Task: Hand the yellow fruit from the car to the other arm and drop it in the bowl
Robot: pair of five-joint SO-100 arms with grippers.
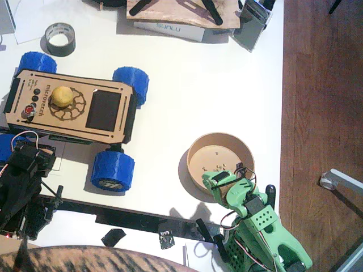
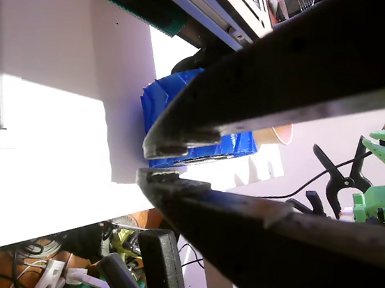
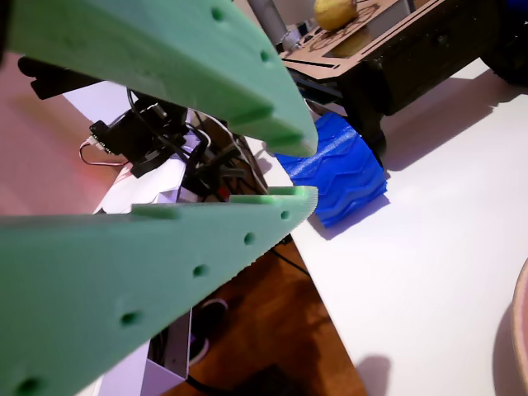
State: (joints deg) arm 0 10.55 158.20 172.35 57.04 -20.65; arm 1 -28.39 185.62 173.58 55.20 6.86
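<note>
The yellow fruit [image 1: 62,96] rests on the engraved gear of the car [image 1: 105,110], a tan deck on blue wheels, at the upper left; a wrist view catches the yellow fruit [image 3: 334,12] far off. The tan bowl [image 1: 195,148] stands right of centre with crumbs inside. My left gripper [image 1: 51,205], the black one, sits low at the front left edge, far from the fruit; its jaws almost touch around nothing [image 2: 154,160]. My right gripper [image 1: 215,180], bright green, hovers at the bowl's near rim, with only a thin slit between its tips and nothing held [image 3: 307,171].
A grey tape roll [image 1: 60,39] lies at the back left, with a box and boards [image 1: 170,25] along the back edge. A black strip with clamps [image 1: 136,218] runs along the front edge. The table ends at the right, with wooden floor [image 1: 323,85] beyond. A furry surface [image 1: 85,259] shows at the bottom.
</note>
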